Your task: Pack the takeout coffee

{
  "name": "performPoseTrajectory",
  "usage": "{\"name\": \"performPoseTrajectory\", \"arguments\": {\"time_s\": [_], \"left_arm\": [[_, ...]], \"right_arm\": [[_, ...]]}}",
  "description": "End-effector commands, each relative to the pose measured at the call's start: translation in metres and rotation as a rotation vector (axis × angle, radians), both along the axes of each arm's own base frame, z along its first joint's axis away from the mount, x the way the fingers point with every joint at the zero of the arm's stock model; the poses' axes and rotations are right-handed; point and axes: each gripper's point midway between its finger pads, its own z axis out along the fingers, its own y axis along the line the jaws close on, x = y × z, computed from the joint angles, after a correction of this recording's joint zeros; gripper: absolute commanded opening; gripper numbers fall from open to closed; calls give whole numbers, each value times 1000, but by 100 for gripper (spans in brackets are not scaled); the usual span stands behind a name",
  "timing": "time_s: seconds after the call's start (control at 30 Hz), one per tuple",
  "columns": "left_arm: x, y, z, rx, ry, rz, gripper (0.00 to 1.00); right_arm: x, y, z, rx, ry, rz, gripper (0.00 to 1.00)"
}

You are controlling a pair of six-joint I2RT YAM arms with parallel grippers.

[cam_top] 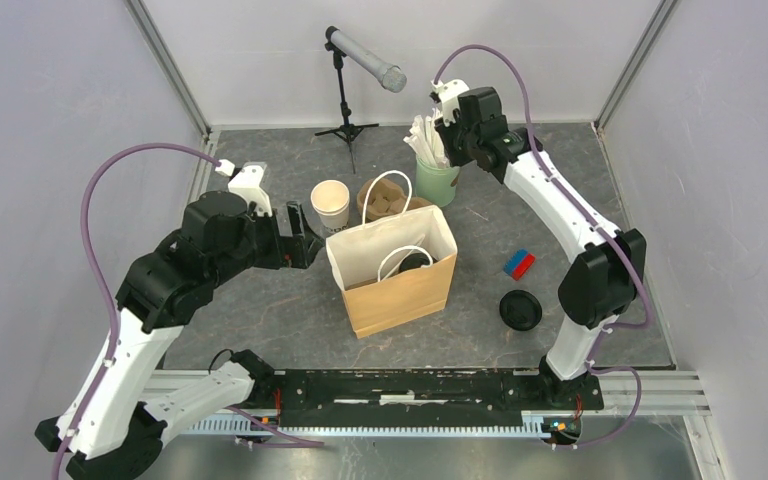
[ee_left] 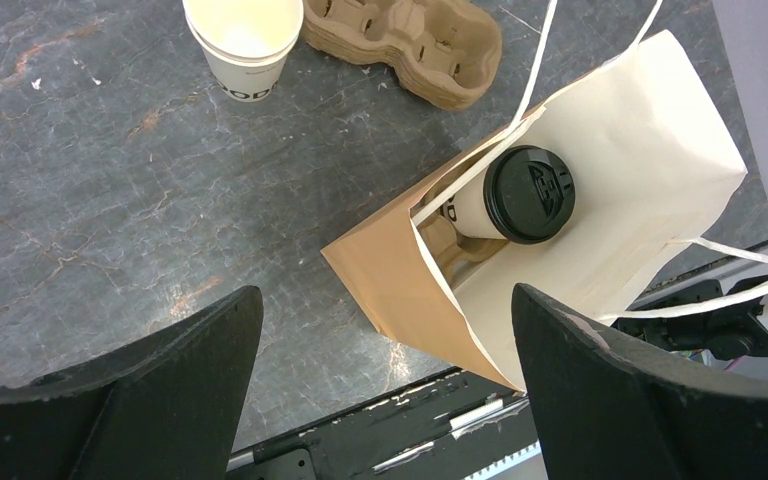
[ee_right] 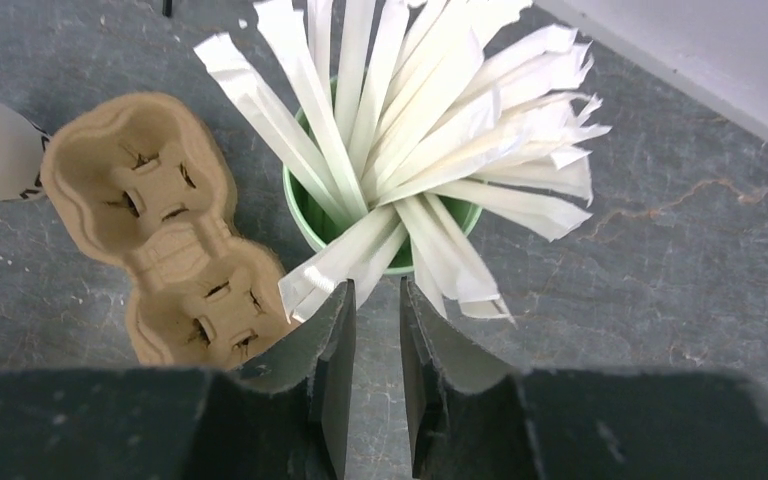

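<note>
The takeout coffee (ee_left: 528,195), a white cup with a black lid, stands inside the open brown paper bag (ee_left: 380,265). From above, only its lid (cam_top: 415,262) shows in the bag (cam_top: 405,290). My left gripper (ee_left: 382,300) is wide open and empty, hovering to the left of the bag (cam_top: 300,245). My right gripper (ee_right: 375,290) is at the back of the table (cam_top: 440,140), over a green cup of paper-wrapped straws (ee_right: 400,130). Its jaws stand a narrow gap apart with nothing between them, the tips just below the straw ends.
A stack of lidless cups (cam_top: 330,205) and a cardboard cup carrier (cam_top: 385,200) stand behind the bag. A loose black lid (cam_top: 520,310) and a red-and-blue block (cam_top: 519,264) lie to its right. A microphone on a stand (cam_top: 360,60) is at the back.
</note>
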Motion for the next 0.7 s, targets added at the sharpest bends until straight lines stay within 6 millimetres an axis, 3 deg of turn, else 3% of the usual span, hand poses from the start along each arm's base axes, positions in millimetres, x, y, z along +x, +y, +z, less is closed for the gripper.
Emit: {"name": "performPoseTrajectory", "arguments": {"time_s": [0.0,0.67], "left_arm": [[2,-1,17,-41,-37,14,100],[0,2,16,-42,-39,23,100]], "right_arm": [[13,2,35,29,-90,0,30],[9,13,5,63,3,21,31]]}}
